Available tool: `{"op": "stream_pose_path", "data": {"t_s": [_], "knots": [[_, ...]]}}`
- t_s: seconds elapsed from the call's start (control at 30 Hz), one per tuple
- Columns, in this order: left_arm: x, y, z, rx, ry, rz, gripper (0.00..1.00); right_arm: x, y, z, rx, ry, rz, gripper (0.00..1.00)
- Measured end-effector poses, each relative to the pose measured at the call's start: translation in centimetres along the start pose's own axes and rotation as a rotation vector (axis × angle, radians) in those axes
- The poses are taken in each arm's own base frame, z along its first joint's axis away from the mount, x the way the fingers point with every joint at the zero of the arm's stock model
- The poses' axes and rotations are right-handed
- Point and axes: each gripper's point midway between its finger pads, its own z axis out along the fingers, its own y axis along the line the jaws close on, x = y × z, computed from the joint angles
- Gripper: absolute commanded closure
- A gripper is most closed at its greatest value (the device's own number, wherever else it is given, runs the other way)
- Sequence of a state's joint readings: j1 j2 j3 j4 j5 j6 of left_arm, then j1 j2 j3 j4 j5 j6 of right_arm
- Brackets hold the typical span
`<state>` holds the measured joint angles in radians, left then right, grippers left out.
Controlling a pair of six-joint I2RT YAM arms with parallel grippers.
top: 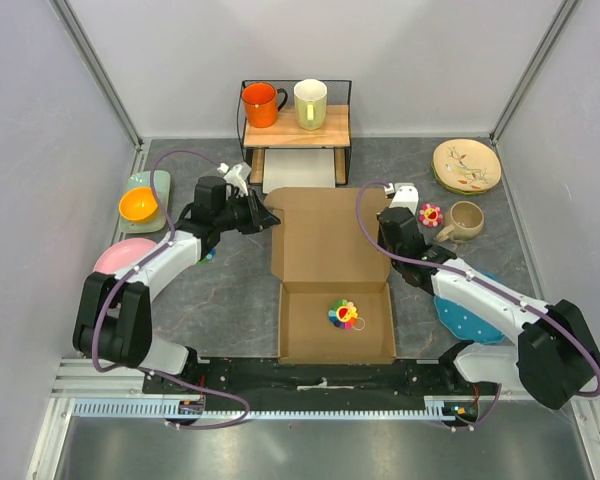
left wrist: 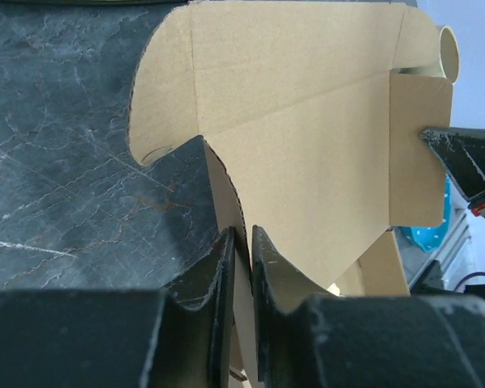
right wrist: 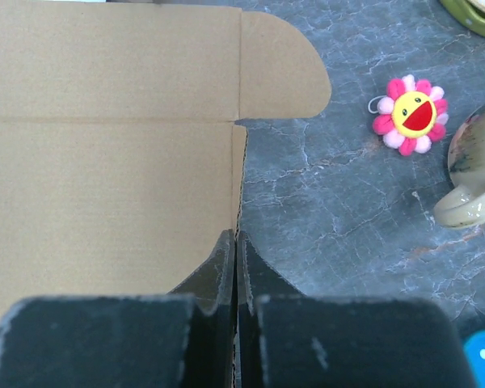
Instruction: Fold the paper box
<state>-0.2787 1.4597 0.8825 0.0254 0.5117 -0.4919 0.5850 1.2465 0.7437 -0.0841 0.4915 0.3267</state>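
The paper box point(top: 325, 240) lies at the centre of the grey table point(top: 220, 290). Its shallow tray is toward the bottom of the overhead view and its lid is spread open toward the top. A small colourful toy point(top: 343, 314) rests inside the tray.

Left gripper point(left wrist: 242, 242): it sits at the lid's left edge and is clamped on the box. In the left wrist view a strip of cardboard stands between the two fingers point(left wrist: 218, 275), and a rounded flap rises beyond them.

Right gripper point(right wrist: 236, 250): it sits at the lid's right edge with its fingers pressed together. The perforated edge of the lid runs straight into the seam between them. It cannot be told whether any board is actually pinched there.

Surroundings, overhead view:
- Top centre: a wooden shelf point(top: 295, 125) carries an orange mug point(top: 263, 103) and a pale mug point(top: 310, 103), with a white tray point(top: 298, 168) beneath it.
- Left: an orange bowl point(top: 138, 205) sits on a green plate point(top: 155, 185), and a pink plate point(top: 120, 258) lies below them, partly under the left arm.
- Upper right: a patterned plate point(top: 466, 165).
- Right of the lid: a pink flower toy point(right wrist: 412, 113) lies apart from the box, with a beige cup point(top: 465, 220) just beside it.
- Lower right: a blue plate point(top: 470, 310) lies partly under the right arm.
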Motion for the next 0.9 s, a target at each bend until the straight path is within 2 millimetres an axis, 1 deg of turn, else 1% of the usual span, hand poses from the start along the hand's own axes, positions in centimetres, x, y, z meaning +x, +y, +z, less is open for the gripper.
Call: {"op": "stream_pose_path", "data": {"t_s": [0.13,0.2,0.27,0.3,0.4,0.47,0.57,0.67,0.73,0.77,0.83,0.87,0.9], "knots": [[0.3,-0.6,-0.4,-0.003,-0.038,0.072,0.83,-0.1,0.0,-0.2,0.024,-0.031,-0.002,1.0],[0.6,-0.6,-0.7,-0.01,-0.056,0.093,0.74,-0.1,0.3,-0.4,0.021,-0.043,-0.005,1.0],[0.9,-0.6,-1.0,-0.016,-0.064,0.108,0.68,-0.3,0.6,-0.6,0.022,-0.057,-0.007,1.0],[0.9,-0.6,-1.0,-0.017,-0.063,0.117,0.62,-0.4,0.8,-0.7,0.018,-0.062,-0.007,1.0],[1.4,-0.6,-0.9,-0.023,-0.046,0.135,0.57,-0.4,1.2,-0.9,0.009,-0.065,-0.012,1.0],[1.7,-0.5,-1.0,-0.03,-0.034,0.14,0.56,-0.3,1.3,-0.9,0.006,-0.066,-0.014,1.0],[2.2,-0.1,-0.9,-0.04,-0.012,0.138,0.51,-0.3,1.3,-0.9,0.007,-0.066,-0.014,1.0],[3.1,0.6,-0.9,-0.066,0.032,0.126,0.5,-0.3,1.4,-0.9,0.006,-0.066,-0.013,1.0],[3.7,1.2,-1.0,-0.098,0.06,0.12,0.53,-0.4,1.4,-1.0,0.005,-0.067,-0.012,1.0],[4.0,1.4,-1.1,-0.108,0.072,0.12,0.6,-0.4,1.3,-1.1,0.004,-0.069,-0.011,1.0],[4.1,1.7,-1.2,-0.124,0.083,0.122,0.68,-0.4,1.3,-1.2,0.002,-0.071,-0.01,1.0],[4.1,1.8,-1.3,-0.133,0.087,0.123,0.74,-0.4,1.3,-1.3,0.001,-0.072,-0.01,1.0],[4.1,1.9,-1.4,-0.14,0.091,0.125,0.78,-0.4,1.3,-1.4,0.0,-0.073,-0.009,1.0]]}}
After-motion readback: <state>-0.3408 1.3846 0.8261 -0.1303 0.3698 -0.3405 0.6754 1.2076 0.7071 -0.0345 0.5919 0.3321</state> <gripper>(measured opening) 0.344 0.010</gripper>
